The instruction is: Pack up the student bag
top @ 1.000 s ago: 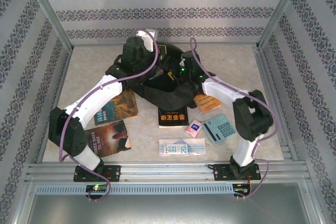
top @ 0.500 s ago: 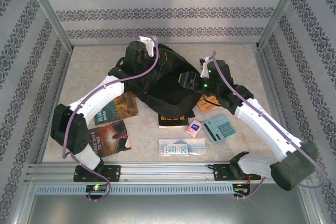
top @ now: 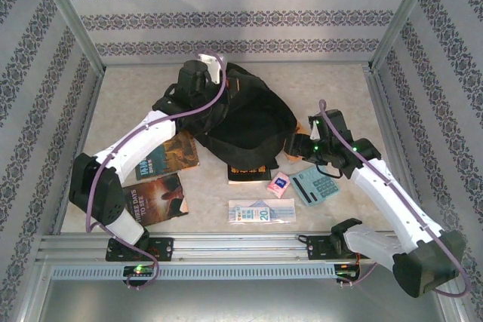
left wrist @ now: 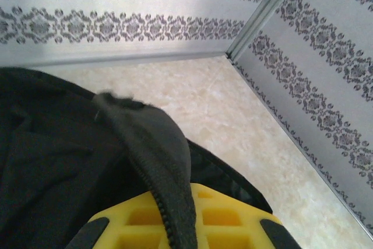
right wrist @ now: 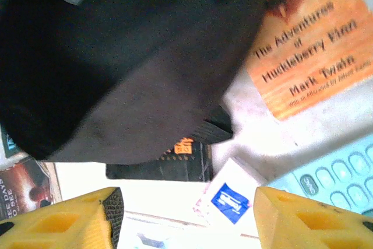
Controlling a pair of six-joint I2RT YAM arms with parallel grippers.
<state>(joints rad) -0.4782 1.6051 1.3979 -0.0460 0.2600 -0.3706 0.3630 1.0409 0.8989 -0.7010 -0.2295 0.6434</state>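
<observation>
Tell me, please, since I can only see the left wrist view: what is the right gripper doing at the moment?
Observer: The right gripper is open with nothing between its fingers, beside the near right edge of the student bag.
Operator: Thank you. What lies on the table close to it?
Observer: An orange book, a small card with a blue patch and a light blue calculator lie on the table there.
Operator: And on the other side?
Observer: A teal-and-brown book and a dark Three Days to See book lie flat beside the left arm, both outside the bag.
</observation>
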